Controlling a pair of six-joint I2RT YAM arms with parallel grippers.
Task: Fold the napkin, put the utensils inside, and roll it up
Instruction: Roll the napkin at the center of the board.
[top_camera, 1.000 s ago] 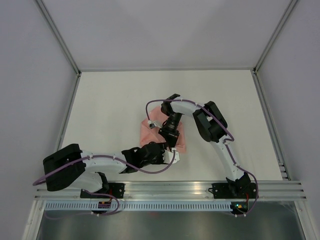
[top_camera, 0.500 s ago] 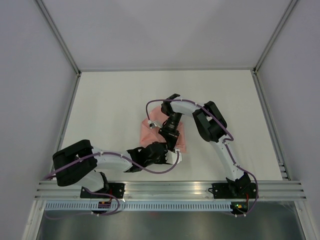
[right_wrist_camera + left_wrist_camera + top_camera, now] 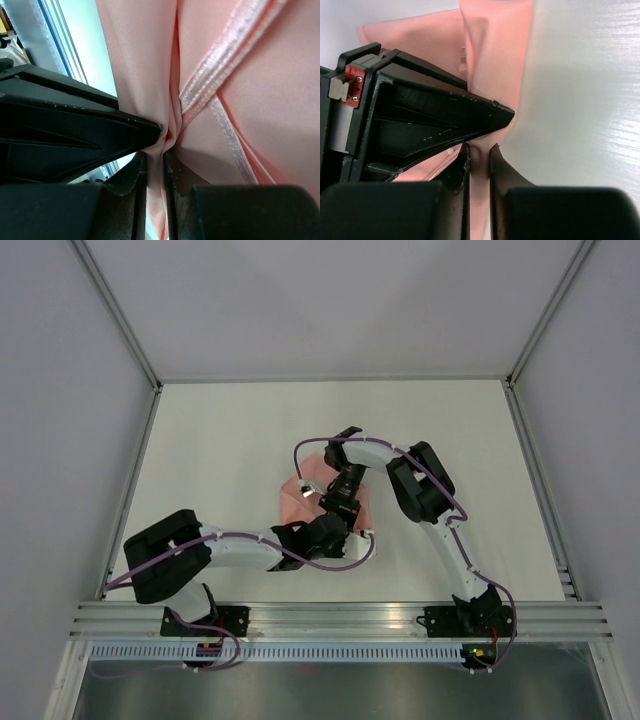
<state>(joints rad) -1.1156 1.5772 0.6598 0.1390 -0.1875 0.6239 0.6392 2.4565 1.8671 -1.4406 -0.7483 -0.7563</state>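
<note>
The salmon-pink napkin lies bunched at the table's middle, mostly covered by both wrists. In the left wrist view the napkin rises as a fold, and my left gripper is shut on a pinch of it. The black wedge beside it is a right finger. In the right wrist view my right gripper is shut on a fold of the napkin, whose hem ribbons cross. A left finger presses in beside it. From above, the left gripper and right gripper meet tip to tip. The utensils are out of view.
The white table is walled by grey panels at the back and sides. An aluminium rail runs along the near edge with both arm bases on it. Purple cables loop off each arm close to the napkin.
My left arm has reached further right to the napkin's near edge, and its jaws have closed on the cloth. The right arm has stayed where it was, still gripping.
</note>
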